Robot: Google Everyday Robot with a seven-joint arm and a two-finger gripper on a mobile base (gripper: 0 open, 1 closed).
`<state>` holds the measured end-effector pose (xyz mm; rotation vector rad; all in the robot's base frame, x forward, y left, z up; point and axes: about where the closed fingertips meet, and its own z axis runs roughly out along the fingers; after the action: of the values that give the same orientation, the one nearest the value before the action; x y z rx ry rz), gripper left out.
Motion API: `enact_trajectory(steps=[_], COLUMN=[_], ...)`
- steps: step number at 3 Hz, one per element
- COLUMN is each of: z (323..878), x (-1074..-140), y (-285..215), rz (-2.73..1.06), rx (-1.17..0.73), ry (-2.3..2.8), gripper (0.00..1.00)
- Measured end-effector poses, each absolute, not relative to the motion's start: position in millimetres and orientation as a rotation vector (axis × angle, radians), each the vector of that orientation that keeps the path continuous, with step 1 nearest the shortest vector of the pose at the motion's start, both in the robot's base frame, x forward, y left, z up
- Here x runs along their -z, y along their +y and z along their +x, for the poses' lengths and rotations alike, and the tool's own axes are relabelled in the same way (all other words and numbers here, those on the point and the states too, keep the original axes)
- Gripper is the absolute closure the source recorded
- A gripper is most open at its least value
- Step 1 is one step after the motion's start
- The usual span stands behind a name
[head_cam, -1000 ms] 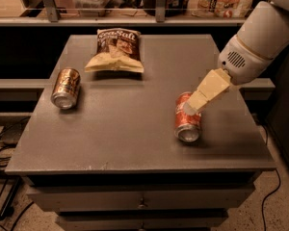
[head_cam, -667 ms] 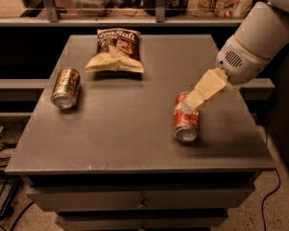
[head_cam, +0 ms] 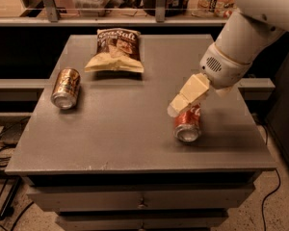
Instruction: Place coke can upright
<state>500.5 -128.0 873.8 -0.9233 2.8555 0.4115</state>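
a single camera looks down from high in front of the grey table (head_cam: 125, 143), facing the shelf (head_cam: 135, 20) behind its far edge, near enough that the tabletop fills most of the view. the gripper (head_cam: 178, 107) hangs right of centre, at the lying coke can (head_cam: 188, 125).

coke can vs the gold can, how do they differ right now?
Colour: the coke can is red, the gold-brown can is not. Place: coke can right of the table's middle, gold-brown can by its left edge. The gripper sits at the coke can's far end; the gold-brown can is far from it. Both lie on their sides.
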Motion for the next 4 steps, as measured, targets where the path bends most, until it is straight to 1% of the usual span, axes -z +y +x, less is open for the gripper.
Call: enact_trajectory(steps=[1,2,3,4], z=[506.7,511.2,520.4,521.0], x=[-851.0,-837.2,-829.1,-833.4], y=[-113.2,-108.4,-112.1,-111.9], rz=[-0.839,-0.786,-0.744,-0.745], rx=[-0.463,-0.494,-0.497,-0.494], ry=[2.925,2.953,2.970,2.970], gripper=[0.00,0.00,0.18,0.49])
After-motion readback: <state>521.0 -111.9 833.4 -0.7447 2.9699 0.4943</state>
